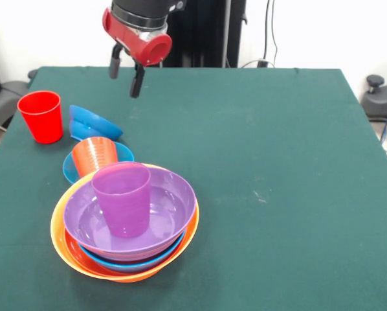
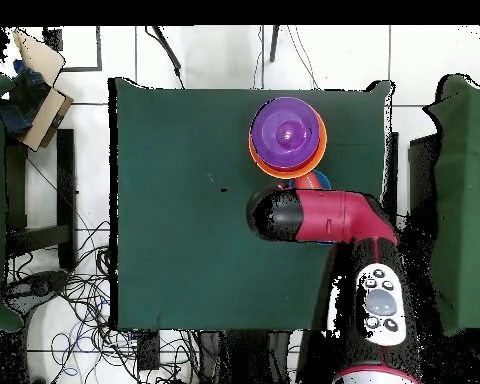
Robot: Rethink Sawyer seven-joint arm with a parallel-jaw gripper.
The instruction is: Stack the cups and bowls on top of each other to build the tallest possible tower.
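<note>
The tower (image 1: 125, 223) stands at the front left: a yellow-orange bowl (image 1: 64, 249) outermost, a light blue bowl (image 1: 136, 264) and a purple bowl (image 1: 174, 194) nested in it, and a purple cup (image 1: 122, 197) upright inside. Behind it an orange-red cup (image 1: 94, 155) sits tilted in a small light blue bowl (image 1: 123, 153). A blue bowl (image 1: 93, 123) lies tilted on its side, with a red cup (image 1: 41, 115) upright to its left. My gripper (image 1: 125, 72) hangs open and empty high above the far side. From overhead, the arm (image 2: 324, 217) hides all but the tower (image 2: 287, 136) and parts of the orange-red cup and its bowl.
The green table (image 1: 265, 168) stretches to the right of the tower. Its far edge runs just behind my gripper. In the overhead view, cables (image 2: 74, 320) lie on the floor to the table's left and a tan box (image 2: 29, 100) stands at the upper left.
</note>
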